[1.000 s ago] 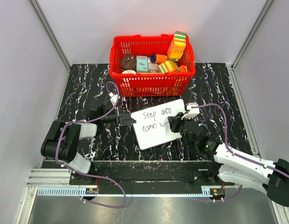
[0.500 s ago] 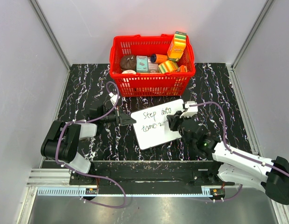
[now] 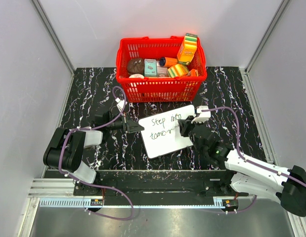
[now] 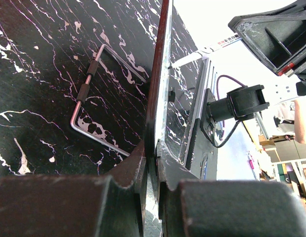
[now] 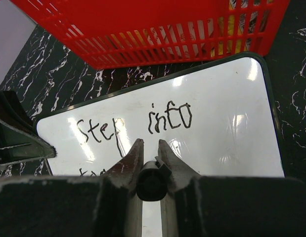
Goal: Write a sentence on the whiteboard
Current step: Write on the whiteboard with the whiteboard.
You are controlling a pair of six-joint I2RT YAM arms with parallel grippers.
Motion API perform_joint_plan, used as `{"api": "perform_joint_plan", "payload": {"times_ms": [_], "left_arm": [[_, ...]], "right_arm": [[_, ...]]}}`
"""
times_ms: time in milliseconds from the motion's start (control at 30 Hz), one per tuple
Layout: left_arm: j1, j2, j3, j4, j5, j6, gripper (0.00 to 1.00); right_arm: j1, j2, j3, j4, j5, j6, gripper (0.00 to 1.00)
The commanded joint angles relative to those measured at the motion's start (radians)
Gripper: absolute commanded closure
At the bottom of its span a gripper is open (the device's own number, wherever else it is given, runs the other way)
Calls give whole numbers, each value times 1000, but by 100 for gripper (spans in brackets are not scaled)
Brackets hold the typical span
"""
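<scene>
The thin, glossy whiteboard (image 3: 162,144), round-cornered, is held tilted above the black marbled table (image 3: 93,94), with a red slatted basket (image 3: 160,84) at its 12 o'clock. The sentence (image 5: 170,118), in thin black strokes, reads "Step into" over a half-hidden second line. The left gripper (image 4: 152,155) pinches the board's 9 o'clock edge. The right gripper (image 5: 151,148), at 3 o'clock, clenches a dark round marker (image 5: 151,183).

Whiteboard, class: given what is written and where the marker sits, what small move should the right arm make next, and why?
Probably draw the marker a little further along the lower line. The sentence reads "Step into" above, the lower word looks unfinished, the right gripper is shut on the marker, and the left gripper pinches the whiteboard by its edge.
</scene>
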Motion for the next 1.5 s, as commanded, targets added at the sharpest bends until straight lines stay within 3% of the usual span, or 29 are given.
{"api": "perform_joint_plan", "payload": {"times_ms": [0,900,1467], "left_arm": [[-19,20,11,-2,-21,86,100],[-19,20,9,-2,-23,86,100],[-19,19,11,-2,-21,87,100]], "right_arm": [[-13,0,39,34,39,-24,100],[-15,-107,1,16,25,21,100],[-32,-34,-8,20,41,27,100]]}}
